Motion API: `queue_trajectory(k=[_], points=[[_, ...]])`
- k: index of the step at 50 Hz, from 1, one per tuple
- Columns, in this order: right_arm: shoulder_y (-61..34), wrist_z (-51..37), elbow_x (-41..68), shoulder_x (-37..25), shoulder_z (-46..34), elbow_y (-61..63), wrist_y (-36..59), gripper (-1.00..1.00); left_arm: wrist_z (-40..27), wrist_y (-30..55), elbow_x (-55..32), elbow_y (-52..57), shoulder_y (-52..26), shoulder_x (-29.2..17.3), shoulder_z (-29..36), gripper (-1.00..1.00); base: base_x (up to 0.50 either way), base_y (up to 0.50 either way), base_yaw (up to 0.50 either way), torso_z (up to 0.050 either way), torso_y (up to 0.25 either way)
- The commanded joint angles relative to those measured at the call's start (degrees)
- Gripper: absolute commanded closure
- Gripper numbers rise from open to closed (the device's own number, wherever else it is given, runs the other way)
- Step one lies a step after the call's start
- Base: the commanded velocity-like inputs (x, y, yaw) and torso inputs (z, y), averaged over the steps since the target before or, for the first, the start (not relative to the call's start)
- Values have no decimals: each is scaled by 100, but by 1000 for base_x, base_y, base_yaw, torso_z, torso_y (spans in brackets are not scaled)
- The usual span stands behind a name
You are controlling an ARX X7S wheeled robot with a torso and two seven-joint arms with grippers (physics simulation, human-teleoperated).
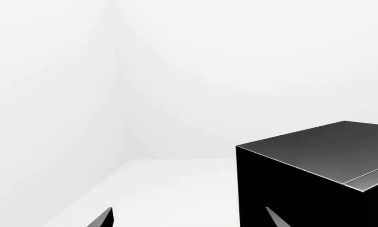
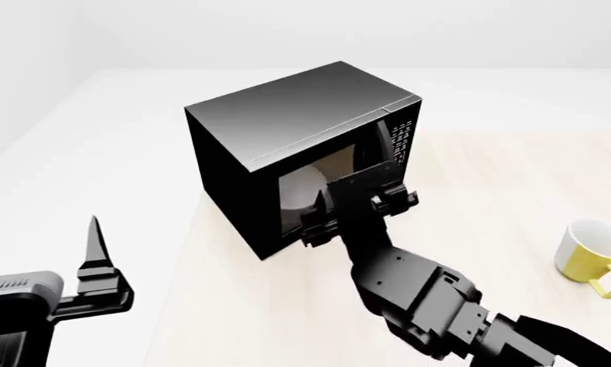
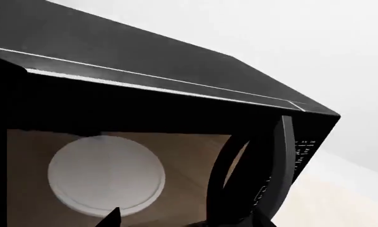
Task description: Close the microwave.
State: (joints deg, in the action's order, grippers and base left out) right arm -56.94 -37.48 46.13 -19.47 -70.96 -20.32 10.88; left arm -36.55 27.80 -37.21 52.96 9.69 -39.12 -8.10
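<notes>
- The microwave (image 2: 284, 145) stands on the pale wooden table (image 2: 489, 199), toward its far left part, turned at an angle so that its front faces near and right.
- Its door (image 2: 362, 187) looks nearly shut; through the glass the tan inside and the white round turntable (image 3: 107, 175) show.
- The curved black handle (image 3: 264, 165) runs down the door beside the keypad panel (image 2: 400, 141) with its white marks, at the right end of the front.
- The right gripper (image 2: 359, 210) is up against the door, near the handle side. Its fingertips (image 3: 111, 216) barely enter the right wrist view, but they show far apart, so its fingers are spread.
- The left gripper (image 2: 40, 252) hangs at the near left, well apart from the microwave, its two fingers (image 2: 94, 245) spread wide with nothing between them.
- In the left wrist view the black top corner of the microwave (image 1: 315, 175) shows against white walls.
- A white mug (image 2: 594, 254) with a yellow handle stands on the table at the right, well apart from the microwave.
</notes>
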Motion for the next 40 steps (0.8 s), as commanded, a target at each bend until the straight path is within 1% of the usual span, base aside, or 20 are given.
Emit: queue_trajectory(k=[1,2,8,13,14,18,22,24,34,36,40], points=[[346,-785,265,-1101,139,2153,154,-100,2,-3,67,-41,-59,11,140,-100,0,0,0,0,0],[393,-926,284,-1283,167,2524,140,-100,9,-13,86,-39,-55,10,155,-100,0,0,0,0,0],[607,-1506,318,-1981,282,3851,65,-100,-23,2,51,11,-40,-12,130,-100,0,0,0,0,0],[865,-1775,183,-2343,285,4420,-106,-100,-22,-12,78,15,-38,-13,166,-100,0,0,0,0,0],[991,-1983,144,-2588,327,4774,-200,-100,-10,-33,106,19,-27,-8,188,-100,0,0,0,0,0],[1156,-2233,20,-2879,325,5275,-275,-100,-21,-29,93,40,-21,-23,184,-100,0,0,0,0,0],[1329,-2494,-151,-3179,333,5717,-369,-100,-42,-7,74,60,-36,-34,194,-100,0,0,0,0,0],[1398,-2438,-156,-3210,335,5708,-485,-100,-43,-9,76,67,-37,-39,203,-100,0,0,0,0,0],[1816,-2718,-361,-3815,436,6232,-1013,-100,-21,-57,151,56,-78,-29,310,-100,0,0,0,0,0],[1877,-2931,-477,-4056,471,6597,-1035,-100,-20,-62,170,64,-79,-30,336,-100,0,0,0,0,0],[1982,-3042,-598,-4310,501,6856,-1171,-100,-35,-44,155,82,-98,-40,354,-100,0,0,0,0,0]])
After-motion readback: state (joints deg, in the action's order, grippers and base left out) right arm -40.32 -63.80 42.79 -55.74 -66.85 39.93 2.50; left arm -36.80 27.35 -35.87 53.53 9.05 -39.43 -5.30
